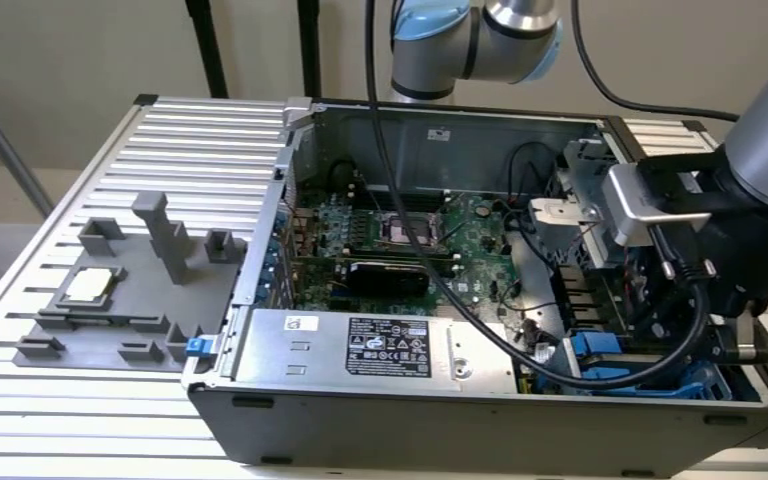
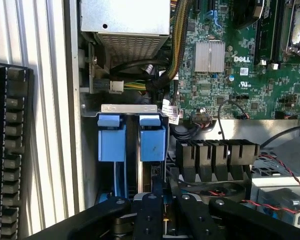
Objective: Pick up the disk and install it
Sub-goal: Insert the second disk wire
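The disk (image 2: 152, 144) stands on edge in the drive bay at the case's corner. Its blue carrier end faces the wrist camera and its thin silver edge runs down toward my gripper (image 2: 161, 201). The two black fingers (image 2: 149, 205) are drawn close together to the right of that edge, so the gripper looks shut on the disk. A second blue carrier (image 2: 111, 142) sits in the slot beside it. In the exterior view the arm's wrist (image 1: 678, 225) reaches down over the bay at the exterior view's right, hiding the fingers, with blue carrier parts (image 1: 604, 358) below it.
The open computer case (image 1: 491, 420) lies on a slatted metal table. It holds a green motherboard (image 1: 411, 230), a silver power supply (image 1: 357, 345) and black cables (image 1: 491, 310). At the exterior view's left, a grey fixture (image 1: 157, 250) holds a small square chip (image 1: 91, 287).
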### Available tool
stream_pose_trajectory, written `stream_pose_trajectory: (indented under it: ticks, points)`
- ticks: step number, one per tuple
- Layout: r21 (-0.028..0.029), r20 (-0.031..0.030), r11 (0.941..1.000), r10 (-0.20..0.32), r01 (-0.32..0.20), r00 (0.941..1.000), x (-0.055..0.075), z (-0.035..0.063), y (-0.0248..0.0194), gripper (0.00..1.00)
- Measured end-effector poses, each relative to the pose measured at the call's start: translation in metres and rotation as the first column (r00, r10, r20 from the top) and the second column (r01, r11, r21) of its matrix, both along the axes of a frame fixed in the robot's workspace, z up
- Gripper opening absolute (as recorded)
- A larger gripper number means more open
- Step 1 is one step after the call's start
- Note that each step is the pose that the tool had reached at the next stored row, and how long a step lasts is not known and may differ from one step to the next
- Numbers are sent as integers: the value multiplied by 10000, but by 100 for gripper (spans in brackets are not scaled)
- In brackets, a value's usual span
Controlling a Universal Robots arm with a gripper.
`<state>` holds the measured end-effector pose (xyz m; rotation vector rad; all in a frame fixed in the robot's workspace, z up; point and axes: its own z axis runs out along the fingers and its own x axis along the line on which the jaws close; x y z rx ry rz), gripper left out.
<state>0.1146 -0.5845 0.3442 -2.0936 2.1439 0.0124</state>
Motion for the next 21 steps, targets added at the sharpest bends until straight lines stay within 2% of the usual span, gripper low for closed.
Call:
stream_pose_trajectory:
  ticks: [2,6,21]
  points:
    - [0,-1,10000,0,0,10000,0,50,0,16]
    - [0,-1,10000,-4,4,10000,1,57,-5,16]
    - [-12,-1,10000,-25,25,10000,2,-9,-12,16]
